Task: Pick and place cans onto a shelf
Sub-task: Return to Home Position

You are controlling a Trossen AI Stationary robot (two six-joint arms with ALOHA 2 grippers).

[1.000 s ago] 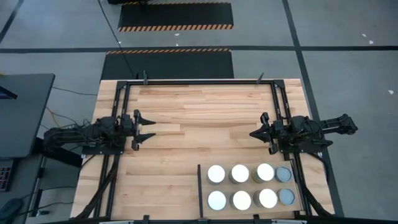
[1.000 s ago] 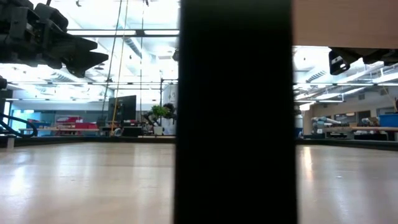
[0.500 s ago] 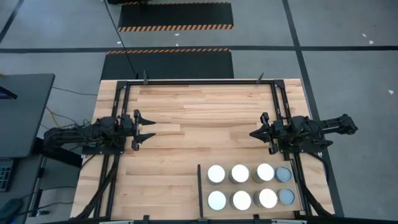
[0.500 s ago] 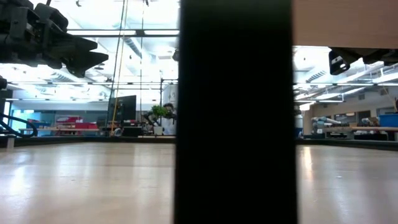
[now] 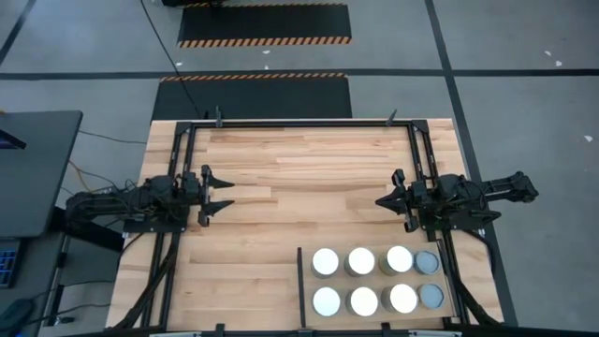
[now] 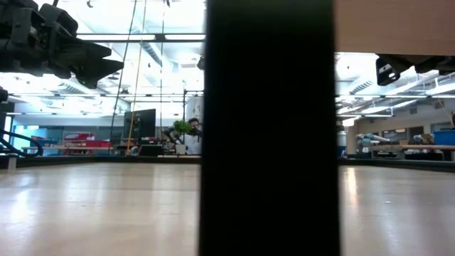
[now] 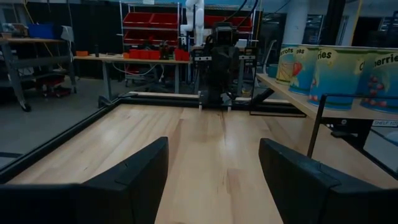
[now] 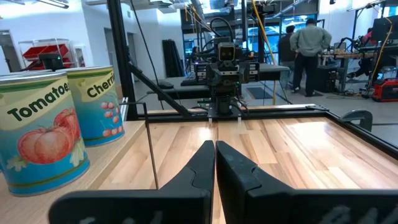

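Several cans (image 5: 375, 278) stand upright in two rows on the shelf (image 5: 309, 285), a light-wood section edged by black bars at the table's near right. Most tops are silver-white; the two rightmost (image 5: 427, 263) are dull blue-grey. They also show in the left wrist view (image 7: 339, 70) and in the right wrist view (image 8: 43, 127). My left gripper (image 5: 223, 194) is open and empty over the table's left side. My right gripper (image 5: 382, 201) is shut and empty at the right, beyond the cans' far row.
A black bar frame (image 5: 299, 123) runs round the table's far, left and right sides. A short black divider bar (image 5: 300, 285) bounds the shelf on its left. A dark post (image 6: 269, 128) blocks the low view's middle. People (image 8: 309, 40) stand in the room beyond.
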